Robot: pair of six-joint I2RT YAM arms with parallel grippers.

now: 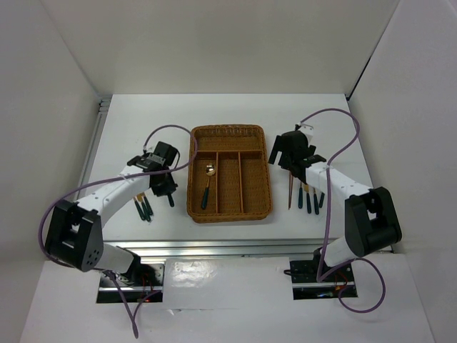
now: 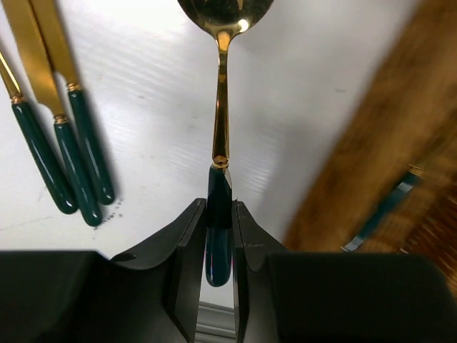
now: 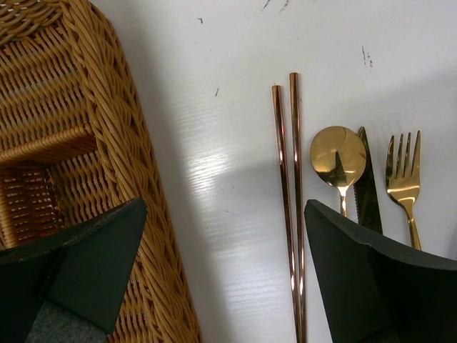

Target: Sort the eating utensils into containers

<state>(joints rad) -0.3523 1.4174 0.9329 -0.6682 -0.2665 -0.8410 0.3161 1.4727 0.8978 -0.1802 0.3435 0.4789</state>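
The brown wicker tray point(image 1: 230, 207) lies mid-table with one gold spoon point(image 1: 208, 184) in its left long slot. My left gripper point(image 1: 168, 191) is just left of the tray. In the left wrist view it point(image 2: 219, 209) is shut on the dark green handle of a gold spoon point(image 2: 221, 107). Three more green-handled utensils point(image 2: 64, 157) lie on the table to its left. My right gripper point(image 1: 293, 153) is open and empty by the tray's right rim point(image 3: 107, 107). Below it lie two chopsticks point(image 3: 289, 207), a spoon point(image 3: 337, 158), a knife point(image 3: 368, 193) and a fork point(image 3: 404, 179).
White walls enclose the table on three sides. Purple cables point(image 1: 335, 153) loop along both arms. A metal rail point(image 1: 214, 246) runs along the near table edge.
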